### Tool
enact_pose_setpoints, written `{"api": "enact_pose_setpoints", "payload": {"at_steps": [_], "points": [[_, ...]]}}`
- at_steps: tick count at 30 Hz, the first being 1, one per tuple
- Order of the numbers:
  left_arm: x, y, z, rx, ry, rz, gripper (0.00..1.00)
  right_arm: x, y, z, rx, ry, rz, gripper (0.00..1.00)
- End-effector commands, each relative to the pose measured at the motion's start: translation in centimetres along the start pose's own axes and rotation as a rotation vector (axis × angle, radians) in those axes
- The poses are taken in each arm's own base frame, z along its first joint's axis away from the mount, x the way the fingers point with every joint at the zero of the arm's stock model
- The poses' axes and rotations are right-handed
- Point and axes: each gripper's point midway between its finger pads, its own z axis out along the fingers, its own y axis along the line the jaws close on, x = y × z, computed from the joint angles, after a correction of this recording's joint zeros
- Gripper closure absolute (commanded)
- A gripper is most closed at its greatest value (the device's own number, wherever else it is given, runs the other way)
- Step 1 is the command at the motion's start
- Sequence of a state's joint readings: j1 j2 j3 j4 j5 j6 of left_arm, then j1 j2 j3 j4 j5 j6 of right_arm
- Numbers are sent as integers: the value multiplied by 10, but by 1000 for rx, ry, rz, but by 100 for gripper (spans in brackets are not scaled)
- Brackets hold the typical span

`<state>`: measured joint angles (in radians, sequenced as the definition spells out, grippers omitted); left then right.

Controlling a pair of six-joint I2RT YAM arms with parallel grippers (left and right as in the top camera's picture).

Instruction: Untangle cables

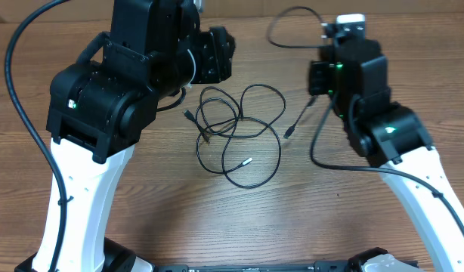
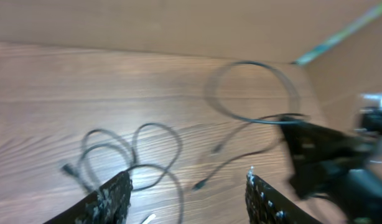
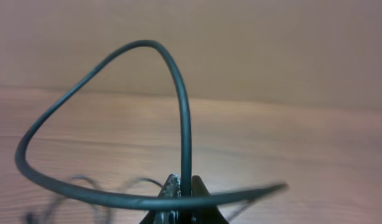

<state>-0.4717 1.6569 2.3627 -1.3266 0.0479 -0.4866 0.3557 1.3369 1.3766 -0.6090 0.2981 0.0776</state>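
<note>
We are pinching one thin black cable (image 3: 185, 124) in our right gripper (image 3: 183, 188), its loop arching toward 10 o'clock and its tail pointing toward 7. The tangled black cables (image 1: 239, 136) are lying at the centre of the brown wooden table (image 1: 164, 215), while our left gripper (image 2: 188, 198) is hovering with its fingers apart.

Two arms: left arm (image 1: 103, 98), right arm (image 1: 383, 128). Two grippers: left gripper (image 2: 188, 186), right gripper (image 3: 181, 186). One table (image 1: 156, 219). One tangled cluster (image 1: 239, 121) at centre, cords uncountable. One looped cable (image 3: 186, 124) upper right.

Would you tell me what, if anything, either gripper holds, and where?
The right gripper pinches a black cable mid-cord, at its loop's base; the left gripper holds nothing.
</note>
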Motion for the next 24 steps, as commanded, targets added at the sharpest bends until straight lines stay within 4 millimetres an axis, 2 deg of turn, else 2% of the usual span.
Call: {"api": "enact_pose_setpoints", "payload": {"at_steps": [1, 5, 8, 16, 20, 24], "points": [[-7, 29, -13, -169, -62, 22, 41, -4, -57, -9, 166, 8, 58, 96], [-1, 63, -20, -344, -52, 28, 39, 14, -112, -9, 262, 86, 136, 96], [4, 81, -22, -414, -26, 20, 38, 24, -145, -12, 290, 122, 195, 96], [21, 112, -9, -522, 86, 8, 37, 53, -246, -36, 497, 170, 361, 96], [26, 118, 5, -554, 129, 19, 37, 69, -282, -44, 579, 196, 420, 96], [37, 127, 21, -599, 198, 30, 34, 87, -294, -37, 595, 247, 478, 96]]}}
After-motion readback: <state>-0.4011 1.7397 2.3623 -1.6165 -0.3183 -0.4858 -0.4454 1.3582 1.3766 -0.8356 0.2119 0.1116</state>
